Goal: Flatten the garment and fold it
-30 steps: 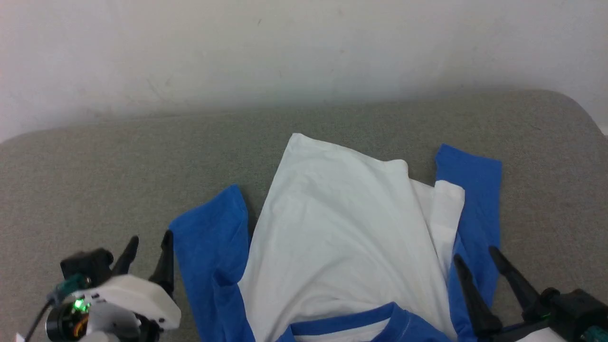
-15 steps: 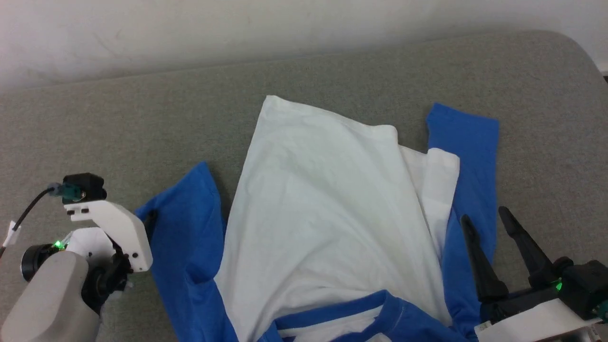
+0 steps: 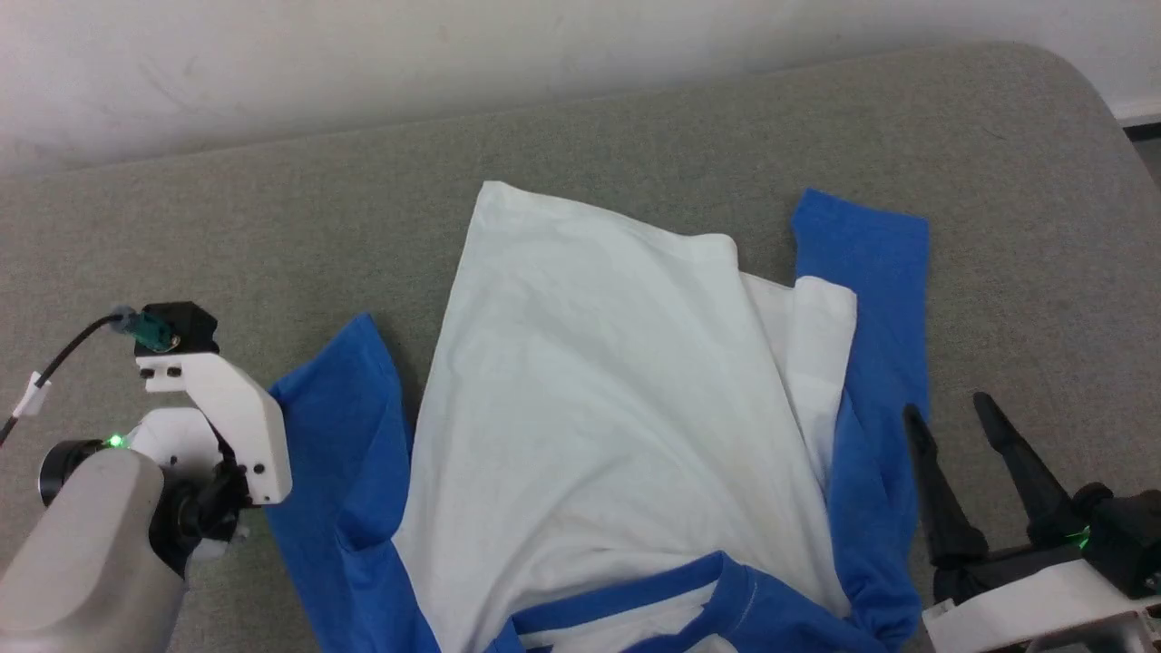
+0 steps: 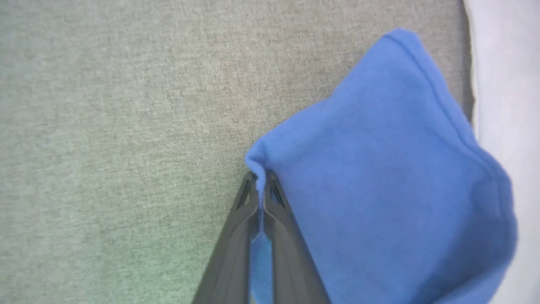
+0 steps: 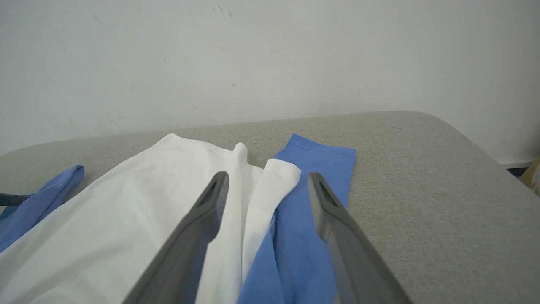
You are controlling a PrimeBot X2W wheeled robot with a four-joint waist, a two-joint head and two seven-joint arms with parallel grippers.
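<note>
Pinching: left gripper [image 4: 260, 179] clamped on the outer corner of the left sleeve [image 4: 371, 169], with a strip of blue cloth between the closed fingers.
garment [image 3: 599, 408]: spread on the grey padded surface [image 3: 181, 236]. The collar [image 3: 635, 603] is nearest the robot and the hem is far. The white body is rumpled and its right side is doubled over.
left arm pose: low at left in the head view, wrist turned in toward the sleeve. The white camera bracket sits on top and hides the fingers there.
right gripper [image 3: 948, 406]: fingers spread wide and holding nothing, pointing away from the robot. It is just beside the outer edge of the right sleeve [image 3: 875, 363]. It isn't touching the sleeve.
right arm pose: low at right.
lights: green light [image 3: 115, 442] lit on the left wrist.
</note>
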